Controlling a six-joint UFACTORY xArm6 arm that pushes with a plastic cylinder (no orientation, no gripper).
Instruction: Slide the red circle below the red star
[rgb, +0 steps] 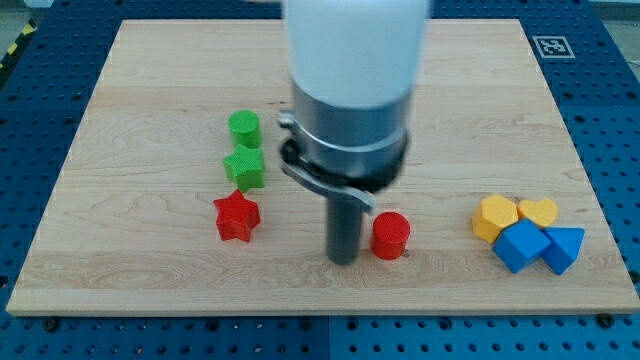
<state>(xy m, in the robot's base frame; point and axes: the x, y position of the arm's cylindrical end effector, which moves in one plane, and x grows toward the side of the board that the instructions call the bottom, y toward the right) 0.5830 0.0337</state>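
Observation:
The red circle (390, 236) stands on the wooden board towards the view's bottom, right of the middle. The red star (237, 216) lies well to its left at about the same height. My tip (344, 259) is on the board just left of the red circle, close to it or touching it, between the circle and the star. The arm's wide body hides the board above the tip.
A green circle (243, 128) and a green star (245, 167) sit right above the red star. At the view's right are a yellow hexagon (494, 217), a yellow heart (538, 212), a blue cube (522, 245) and a blue triangle (563, 248), packed together. The board's bottom edge (320, 308) is near.

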